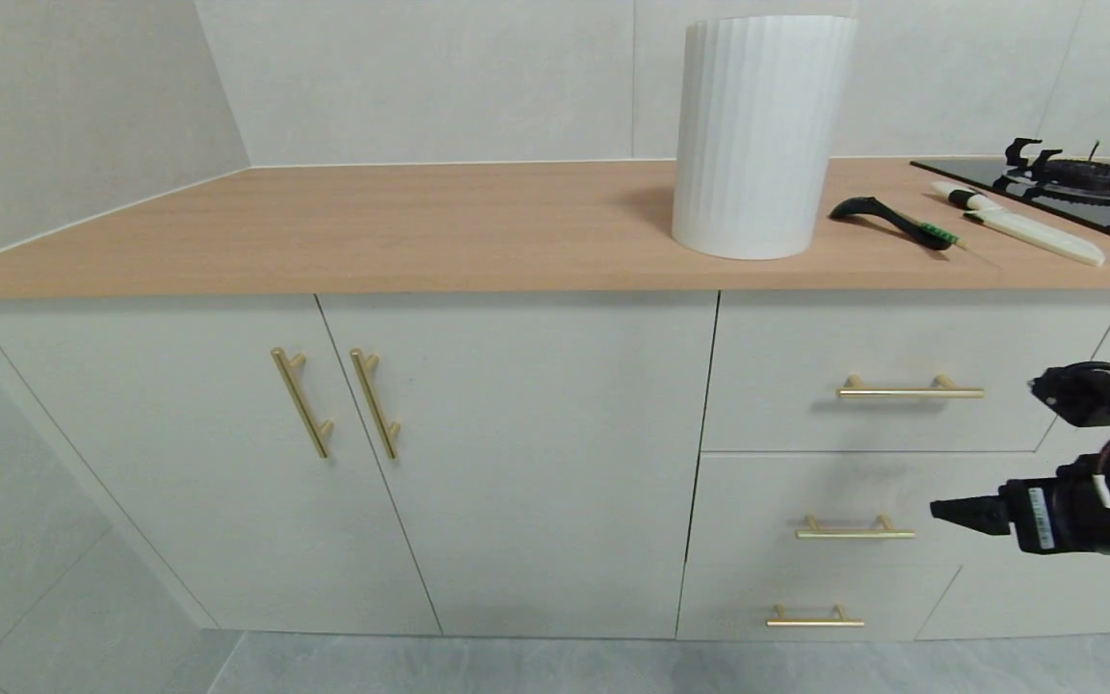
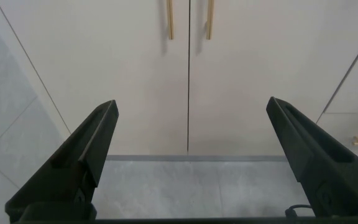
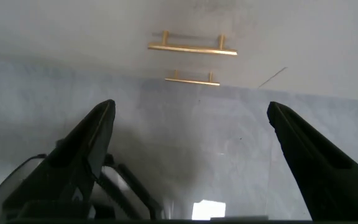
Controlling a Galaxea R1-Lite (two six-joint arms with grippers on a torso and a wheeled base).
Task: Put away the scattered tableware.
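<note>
Both released and low, the left pincer (image 2: 191, 112) before the doors (image 2: 253, 81) and the right pincer (image 3: 190, 115) before the drawers (image 1: 786, 482), the right should rise well above the surface (image 1: 420, 226), where peeler (image 1: 892, 221) and knife (image 1: 1027, 229) lie beside the holder (image 1: 757, 135).

Kitchen corner: pale tiled walls (image 1: 420, 77), wood-topped white units.
Wooden countertop (image 1: 420, 231) runs into the left corner. Beneath it are two cabinet doors (image 1: 516, 463) with brass bar handles (image 1: 303, 402) side by side, then three drawers (image 1: 902, 337) stacked to their right, brass-handled. Black hob (image 1: 1075, 193) at the countertop's far right corner. Grey tiled floor (image 1: 516, 665).
</note>
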